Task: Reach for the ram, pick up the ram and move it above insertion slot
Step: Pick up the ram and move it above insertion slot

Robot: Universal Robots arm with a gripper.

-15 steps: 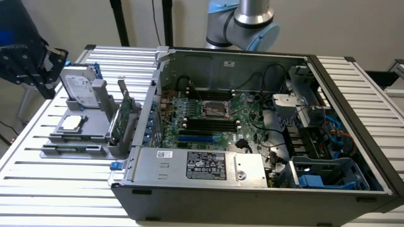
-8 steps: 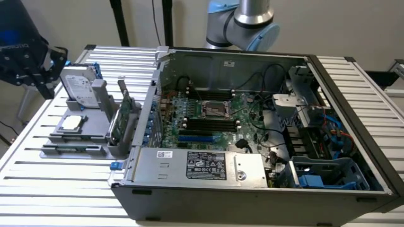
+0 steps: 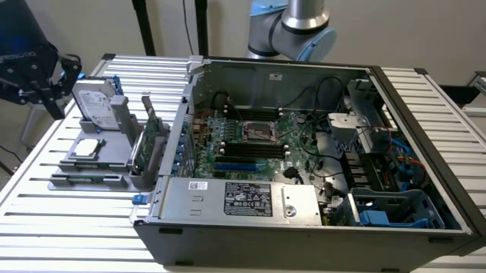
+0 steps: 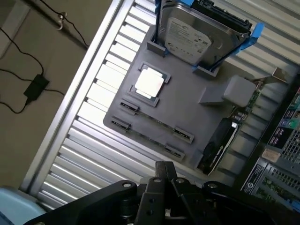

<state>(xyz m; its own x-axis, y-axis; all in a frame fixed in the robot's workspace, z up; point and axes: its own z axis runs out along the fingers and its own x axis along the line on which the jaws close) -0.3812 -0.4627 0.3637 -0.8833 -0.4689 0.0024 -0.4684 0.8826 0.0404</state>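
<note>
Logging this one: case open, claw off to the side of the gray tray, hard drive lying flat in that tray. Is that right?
Not quite. The hard drive is not lying flat. It stands upright on its edge in the tray, as the exterior view shows. The rest holds: the case is open, and the claw is off to the side of the tray.

1. The desk (image 3: 76,227) is bare ribbed metal, silvery with a soft sheen.
2. The parts holder (image 4: 187,112) is smooth, matt grey plastic.
3. The hard drive (image 4: 192,35) has a shiny metal face under a paper label, and blue plastic rails (image 4: 255,30) clasp it.
4. The computer case (image 3: 304,244) is dark matt metal outside and dull bare metal inside.
5. The pincer (image 4: 164,171) is black and faintly glossy.
</note>
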